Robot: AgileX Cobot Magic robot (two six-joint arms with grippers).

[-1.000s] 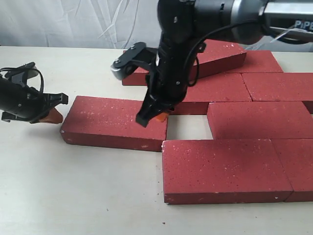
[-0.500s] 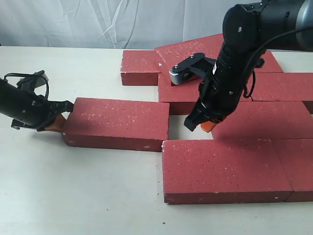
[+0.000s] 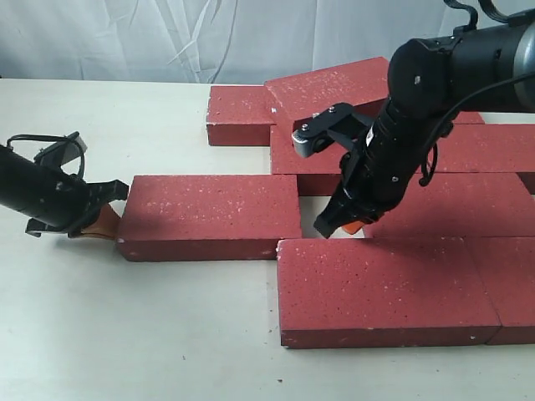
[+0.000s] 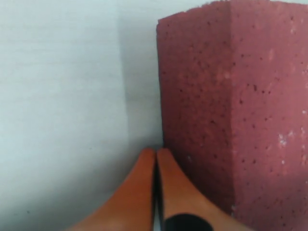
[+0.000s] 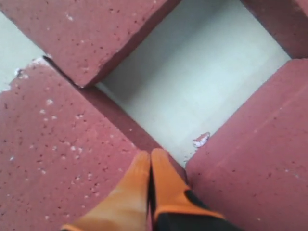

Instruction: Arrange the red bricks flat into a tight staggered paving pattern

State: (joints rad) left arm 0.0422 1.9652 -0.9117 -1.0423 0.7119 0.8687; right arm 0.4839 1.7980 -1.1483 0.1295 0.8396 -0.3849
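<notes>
Exterior camera: raised, looks obliquely down across the table (image 3: 100, 334) toward a white curtain (image 3: 125, 42).
Left wrist camera: very near, sights past the left gripper (image 4: 155, 153) at the loose brick (image 4: 231, 120) end.
Right wrist camera: near, sights past the right gripper (image 5: 150, 155) into a gap (image 5: 192, 86) among the red bricks (image 5: 62, 159).
Exterior view covers both spots.

You see red bricks (image 3: 209, 215): rough, matt, porous, white-flecked. Table (image 3: 125, 334), lower left: smooth, pale, matt. Right gripper (image 5: 150, 154) fingers: smooth orange, faint sheen. Backdrop (image 3: 125, 38), top: creased white cloth.
</notes>
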